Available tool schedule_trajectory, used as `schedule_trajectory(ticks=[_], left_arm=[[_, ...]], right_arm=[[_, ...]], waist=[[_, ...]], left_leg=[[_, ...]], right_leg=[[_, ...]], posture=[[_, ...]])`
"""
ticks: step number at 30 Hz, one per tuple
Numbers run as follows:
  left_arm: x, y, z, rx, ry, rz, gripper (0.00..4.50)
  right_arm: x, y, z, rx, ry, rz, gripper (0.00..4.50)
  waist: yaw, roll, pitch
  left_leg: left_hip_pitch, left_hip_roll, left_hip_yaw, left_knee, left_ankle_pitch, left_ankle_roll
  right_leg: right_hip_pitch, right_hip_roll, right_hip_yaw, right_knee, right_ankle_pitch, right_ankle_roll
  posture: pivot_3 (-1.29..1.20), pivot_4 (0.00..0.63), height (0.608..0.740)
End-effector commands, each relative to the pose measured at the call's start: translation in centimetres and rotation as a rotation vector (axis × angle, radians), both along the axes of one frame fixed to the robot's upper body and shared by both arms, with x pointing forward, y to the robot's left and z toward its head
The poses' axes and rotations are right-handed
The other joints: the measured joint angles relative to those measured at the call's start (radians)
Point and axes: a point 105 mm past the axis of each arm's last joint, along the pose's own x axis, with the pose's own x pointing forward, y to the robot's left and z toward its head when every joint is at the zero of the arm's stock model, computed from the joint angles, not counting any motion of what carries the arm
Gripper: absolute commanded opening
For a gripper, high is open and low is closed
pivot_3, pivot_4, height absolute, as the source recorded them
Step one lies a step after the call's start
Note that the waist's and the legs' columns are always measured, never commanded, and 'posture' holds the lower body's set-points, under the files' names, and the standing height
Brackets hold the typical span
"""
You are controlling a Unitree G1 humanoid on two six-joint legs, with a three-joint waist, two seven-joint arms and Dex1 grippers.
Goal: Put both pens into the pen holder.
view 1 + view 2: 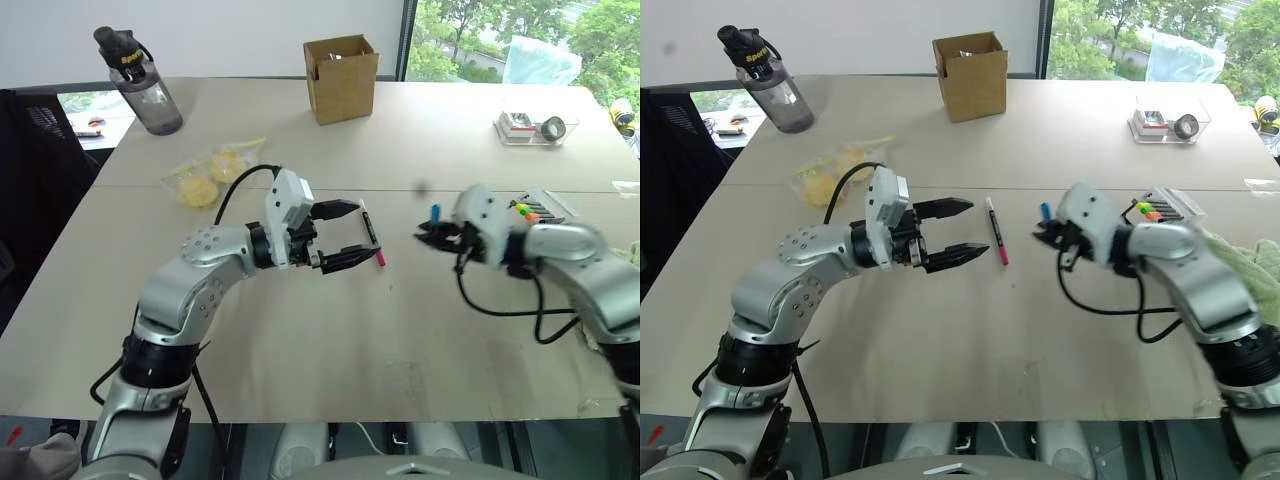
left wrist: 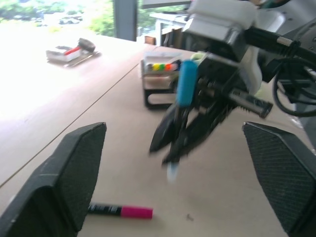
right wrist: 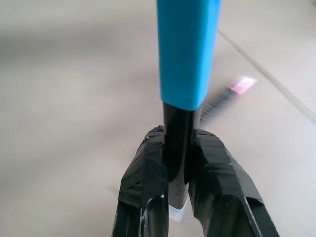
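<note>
My right gripper (image 1: 422,237) is shut on the light-blue-ended pen (image 1: 436,212), which it holds upright above the table with a blue end on top; in the right wrist view the dark barrel (image 3: 177,133) sits pinched between both fingers. The magenta-ended pen (image 1: 371,232) lies flat on the table. My left gripper (image 1: 358,232) stands open just left of that pen, pointing toward the right gripper with nothing between its fingers. The pen holder (image 1: 537,208), an upright clear box with a black open frame and several coloured markers in it, lies on the table behind the right wrist.
A brown cardboard box (image 1: 341,78) stands at the far middle and a dark water bottle (image 1: 140,82) at the far left. A clear tray (image 1: 535,127) with small items sits far right. A bag of yellow items (image 1: 212,175) lies behind the left arm.
</note>
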Motion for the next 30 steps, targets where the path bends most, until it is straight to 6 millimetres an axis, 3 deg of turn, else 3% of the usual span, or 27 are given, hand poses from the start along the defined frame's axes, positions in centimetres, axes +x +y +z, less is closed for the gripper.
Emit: schedule_trajectory(ticks=[1,4,9,23,30], left_arm=[[-1.1,-0.8,1.9,-0.048,-0.078,-0.026,4.49],[-1.1,-1.8,2.7,-0.076,-0.101,-0.065,4.49],[-1.2,-2.7,3.4,-0.093,-0.121,-0.097,4.49],[-1.5,-2.8,2.9,-0.061,-0.106,-0.121,4.49],[-1.6,-2.9,3.0,-0.059,-0.106,-0.127,4.49]], right_arm=[[0.3,-3.3,5.2,-0.129,-0.264,-0.036,0.13],[0.8,-6.6,8.4,-0.286,-0.363,-0.112,0.13],[1.4,-8.8,8.5,-0.421,-0.369,-0.144,0.13],[0.9,-8.5,6.5,-0.364,-0.27,-0.135,0.13],[1.7,-9.7,5.4,-0.458,-0.298,-0.157,0.13]], waist=[[0.001,0.0,0.0],[0.002,0.002,0.002],[-0.003,0.002,0.001],[0.001,0.002,0.002],[0.0,0.002,0.002]], left_leg=[[0.0,0.0,0.0,0.0,0.0,0.0],[0.002,0.0,0.0,0.001,0.0,0.0],[0.002,0.001,0.001,0.002,0.0,0.0],[0.002,0.001,0.002,0.001,0.0,-0.001],[0.002,0.001,0.002,0.001,0.0,-0.001]], right_leg=[[0.0,0.0,0.0,0.0,0.0,0.0],[0.001,0.001,0.0,0.001,0.0,0.0],[0.001,0.002,0.001,0.001,0.0,0.0],[0.0,0.001,0.003,0.001,0.0,0.0],[0.0,0.001,0.003,0.001,0.0,0.0]], posture=[[0.0,0.15,0.736],[0.0,0.15,0.736],[0.0,0.15,0.736],[0.0,0.15,0.736],[0.0,0.15,0.736]])
